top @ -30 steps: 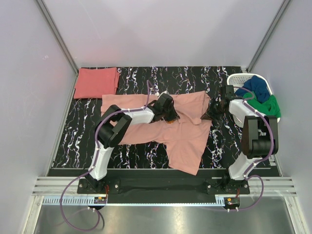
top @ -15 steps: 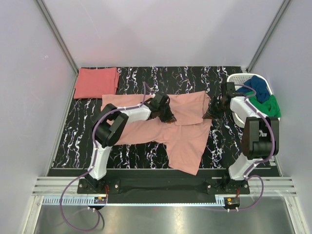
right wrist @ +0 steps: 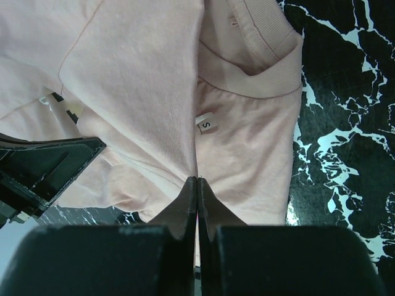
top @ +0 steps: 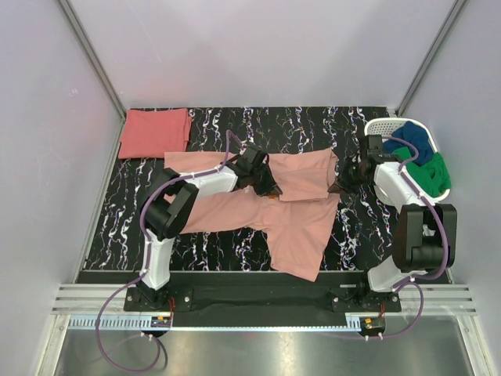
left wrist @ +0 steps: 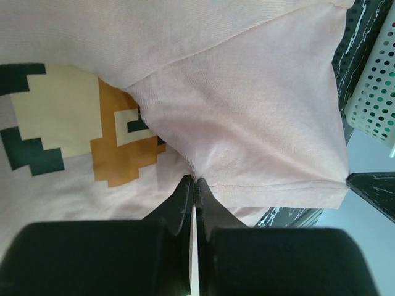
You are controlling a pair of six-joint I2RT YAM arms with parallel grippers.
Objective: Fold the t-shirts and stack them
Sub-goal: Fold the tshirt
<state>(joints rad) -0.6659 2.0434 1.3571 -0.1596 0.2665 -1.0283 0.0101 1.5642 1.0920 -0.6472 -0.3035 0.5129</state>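
A pale salmon-pink t-shirt (top: 297, 223) lies spread on the black marbled table, its upper part folded over. My left gripper (top: 270, 188) is shut on a fold of it near the middle; the left wrist view shows the pinched cloth (left wrist: 247, 135) beside a pixel print (left wrist: 92, 132). My right gripper (top: 338, 185) is shut on the shirt's right edge; the right wrist view shows the collar (right wrist: 259, 68) and a small size tag (right wrist: 204, 124). A darker coral-red t-shirt (top: 155, 131) lies folded at the far left corner.
A white perforated basket (top: 385, 127) with blue and green clothes (top: 423, 160) stands at the far right, close to my right arm. It also shows in the left wrist view (left wrist: 376, 80). White walls enclose the table on three sides.
Both grippers have lifted the shirt's upper part a little. The left gripper moved slightly left, the right gripper slightly right.
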